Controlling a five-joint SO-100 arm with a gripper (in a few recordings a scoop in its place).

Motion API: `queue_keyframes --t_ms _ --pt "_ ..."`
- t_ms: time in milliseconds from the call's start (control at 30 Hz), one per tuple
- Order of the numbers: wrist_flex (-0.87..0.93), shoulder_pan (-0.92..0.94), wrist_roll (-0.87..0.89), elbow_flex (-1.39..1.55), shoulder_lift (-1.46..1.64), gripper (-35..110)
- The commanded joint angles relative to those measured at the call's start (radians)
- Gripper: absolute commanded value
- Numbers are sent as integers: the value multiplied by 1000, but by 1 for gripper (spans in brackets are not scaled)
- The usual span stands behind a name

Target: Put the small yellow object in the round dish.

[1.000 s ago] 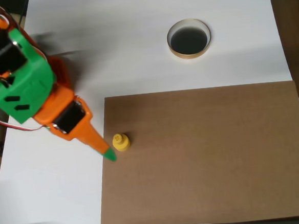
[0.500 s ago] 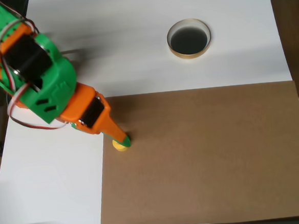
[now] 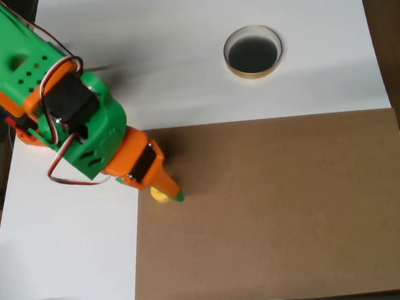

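The small yellow object (image 3: 160, 194), on the brown board's (image 3: 279, 206) left edge under the end effector (image 3: 173, 192), looks light, hard and smooth, best pinched at its narrow top; the finger opening cannot be told.

A hobby or lab robotics bench, seen from overhead. A green and orange 3D-printed plastic robot arm (image 3: 75, 128) with exposed black servo motors and loose red and white wires reaches over a plain white tabletop (image 3: 180, 62). Just right of the arm lies a flat brown cardboard sheet (image 3: 279, 206).
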Motion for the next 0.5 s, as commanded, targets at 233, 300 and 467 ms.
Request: queue_keyframes --t_ms 233,300,467 --pt "-52 -58 17 -9 -61 26" --pt "-66 -54 17 0 -72 26" --pt "-89 -44 14 14 -91 26"
